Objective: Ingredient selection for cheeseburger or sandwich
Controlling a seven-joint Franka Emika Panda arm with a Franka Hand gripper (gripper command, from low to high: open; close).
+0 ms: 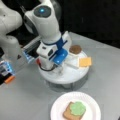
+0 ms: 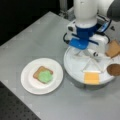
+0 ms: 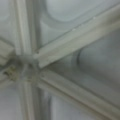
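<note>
A Franka arm lowers its gripper (image 2: 83, 53) into the white divided tray (image 1: 72, 75); whether its jaws are wide or narrow cannot be told. On the plate (image 2: 30, 85), at the tray's 8 o'clock in a front view, lettuce (image 2: 45, 76) sits stacked on a bread slice (image 2: 38, 71), the sandwich begun. Cheese (image 2: 91, 77), patty (image 2: 114, 69) and second bread slice (image 2: 113, 48) wait sorted in compartments. No writing is legible.

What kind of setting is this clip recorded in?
Most likely a lab tabletop rig with toy food: a grey table, a white divided tray holding a cheese square, and a white plate. The arm's hand is low over the tray.
</note>
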